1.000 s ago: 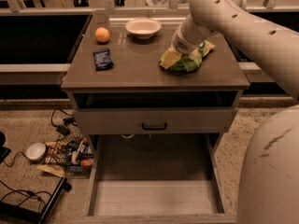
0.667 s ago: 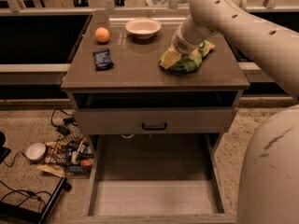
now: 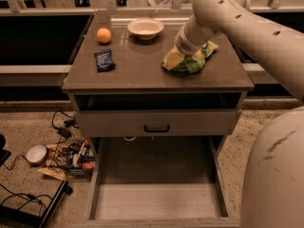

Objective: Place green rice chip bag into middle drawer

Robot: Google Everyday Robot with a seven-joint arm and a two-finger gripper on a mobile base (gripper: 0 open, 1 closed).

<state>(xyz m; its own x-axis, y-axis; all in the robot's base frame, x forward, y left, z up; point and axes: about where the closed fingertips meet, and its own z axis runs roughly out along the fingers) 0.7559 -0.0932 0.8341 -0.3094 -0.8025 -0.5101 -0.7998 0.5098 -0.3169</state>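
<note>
The green rice chip bag lies crumpled on the right part of the cabinet top. My gripper is at the end of the arm that reaches in from the upper right. It is down on the left end of the bag and covers part of it. The middle drawer is pulled out wide below the cabinet, with low side walls and a pale bare floor. It is well below and in front of the bag.
A pale bowl, an orange and a small dark blue packet sit on the cabinet top. A shut drawer front with a black handle is above the open drawer. Cables and clutter lie on the floor at left. My body fills the lower right.
</note>
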